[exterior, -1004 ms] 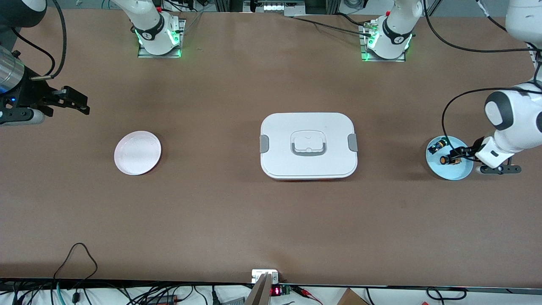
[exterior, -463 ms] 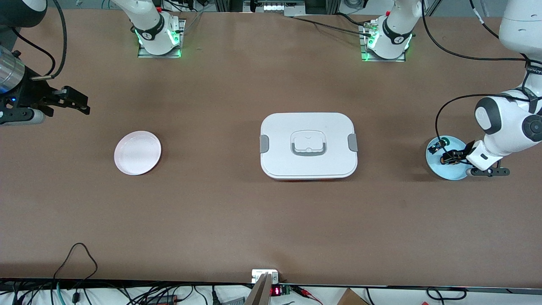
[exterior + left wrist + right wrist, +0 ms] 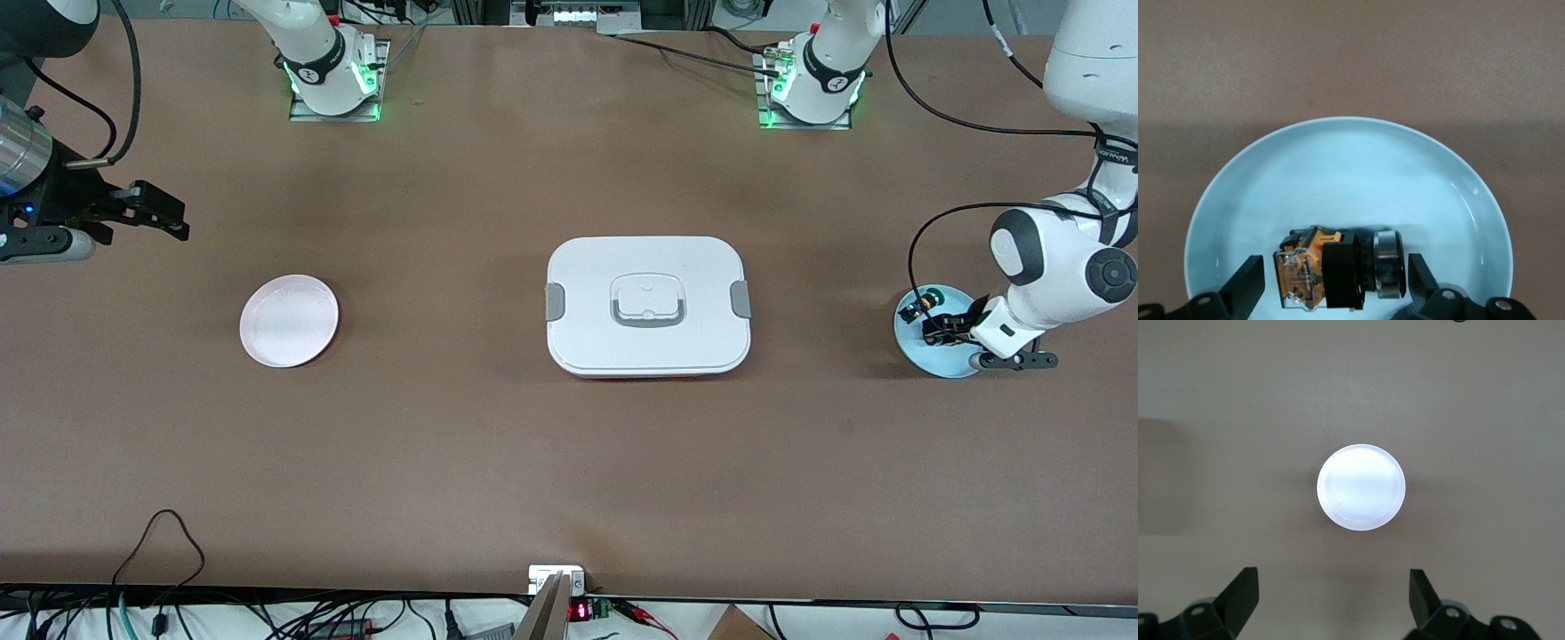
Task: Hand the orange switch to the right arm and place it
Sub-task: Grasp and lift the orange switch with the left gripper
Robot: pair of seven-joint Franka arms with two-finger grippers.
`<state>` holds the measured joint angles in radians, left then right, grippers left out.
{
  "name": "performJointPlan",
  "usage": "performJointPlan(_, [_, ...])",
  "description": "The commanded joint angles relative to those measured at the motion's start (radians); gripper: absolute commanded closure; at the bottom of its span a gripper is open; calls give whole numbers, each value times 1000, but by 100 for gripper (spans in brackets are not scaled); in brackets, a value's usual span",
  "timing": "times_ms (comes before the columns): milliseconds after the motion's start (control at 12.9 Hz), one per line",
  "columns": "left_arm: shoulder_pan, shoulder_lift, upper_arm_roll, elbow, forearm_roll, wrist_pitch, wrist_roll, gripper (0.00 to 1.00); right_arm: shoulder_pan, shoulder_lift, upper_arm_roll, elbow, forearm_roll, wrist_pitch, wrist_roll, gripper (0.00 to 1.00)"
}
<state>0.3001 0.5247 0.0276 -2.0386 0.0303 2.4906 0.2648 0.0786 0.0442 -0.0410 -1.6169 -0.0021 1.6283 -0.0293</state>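
Nearest your front camera, toward the left arm's end of the table, you have the light blue plate (image 3: 944, 363), and on it lies the orange switch (image 3: 1338, 267) on its side. The left gripper (image 3: 1336, 280) is down at the plate with its fingers (image 3: 1248, 285) spread on either side of the switch, a gap showing on each side, so nothing is grasped yet. A green-capped switch (image 3: 919, 302) sits on the same plate, slightly farther from the camera. The white lidded box (image 3: 647, 305) rests mid-table. Toward the right arm's end you see the pale pink plate (image 3: 289, 320). The right gripper (image 3: 1335, 600) waits in the air with its fingers wide apart and empty.
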Motion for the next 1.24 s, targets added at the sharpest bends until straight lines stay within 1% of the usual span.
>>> performJointPlan(0, [16, 8, -14, 6, -33, 8, 24, 10, -8, 11, 6, 25, 10, -18, 3, 0])
performJointPlan(77, [16, 9, -14, 6, -41, 2, 24, 19, -8, 9, 7, 25, 10, -18, 2, 0])
performJointPlan(154, [14, 15, -14, 6, -44, -2, 24, 31, -8, 9, 7, 25, 10, -18, 2, 0])
performJointPlan(232, [13, 15, -14, 9, -44, -7, 24, 46, -8, 11, 7, 25, 10, -18, 2, 0])
performJointPlan(309, [10, 14, -14, 15, -44, -27, 24, 54, -5, 9, 9, 25, 10, -18, 0, 0])
performJointPlan(386, [8, 11, -15, 24, -44, -48, 24, 58, -2, 9, 12, 26, 4, -18, -1, 0])
performJointPlan(541, [14, 3, -32, 57, -44, -91, 63, 59, 1, 6, 15, 26, -1, -19, 3, 0])
performJointPlan(695, [13, -23, -35, 109, -44, -189, 85, 59, -2, 6, 15, 26, 2, -18, 14, 0])
performJointPlan(849, [16, -57, -63, 185, -46, -362, 105, 59, -3, 6, 13, 26, 5, -16, 9, 0])
performJointPlan(927, [16, -60, -77, 243, -73, -459, 138, 59, -6, 8, 13, 26, 7, -12, 3, 0])
performJointPlan(1158, [11, -51, -78, 400, -244, -781, 239, 59, 4, 9, 15, 23, 19, -16, 6, 0])
